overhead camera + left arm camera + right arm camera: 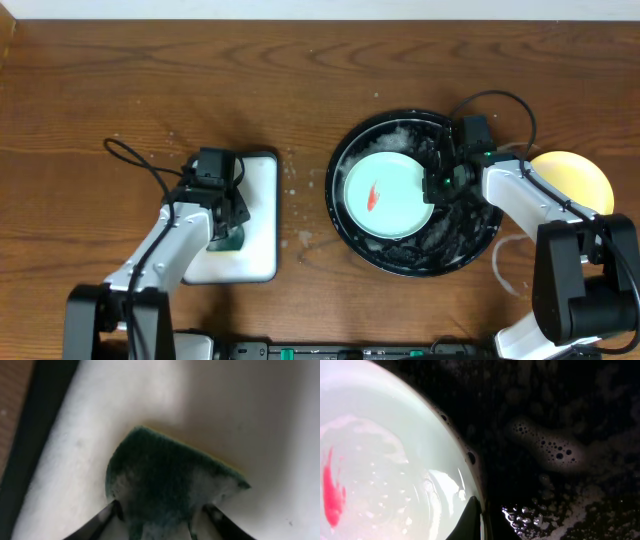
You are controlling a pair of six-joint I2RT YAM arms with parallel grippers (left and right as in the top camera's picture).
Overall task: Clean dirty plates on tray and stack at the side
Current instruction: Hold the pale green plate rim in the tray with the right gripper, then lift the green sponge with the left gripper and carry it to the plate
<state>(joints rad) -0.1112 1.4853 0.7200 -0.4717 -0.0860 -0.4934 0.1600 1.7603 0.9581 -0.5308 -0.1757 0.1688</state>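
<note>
A pale mint-blue plate (385, 195) with a red smear lies in the round black tray (400, 258) among foam. My right gripper (437, 182) is shut on that plate's right rim. In the right wrist view one dark finger (471, 519) lies on top of the plate (375, 465) at its edge, and the other finger is hidden below. A yellow plate (580, 172) lies on the table right of the tray, partly behind my right arm. My left gripper (226, 226) is down in the white tray, with its fingers (106, 516) pressed on both sides of a green sponge (165, 475).
The white rectangular tray (258, 215) sits left of centre on the brown wooden table (150, 80). Soapy foam (547, 447) floats in the black tray. A cable (135, 160) loops behind my left arm. A whitish streak of soapy water curves on the table near my right arm's base.
</note>
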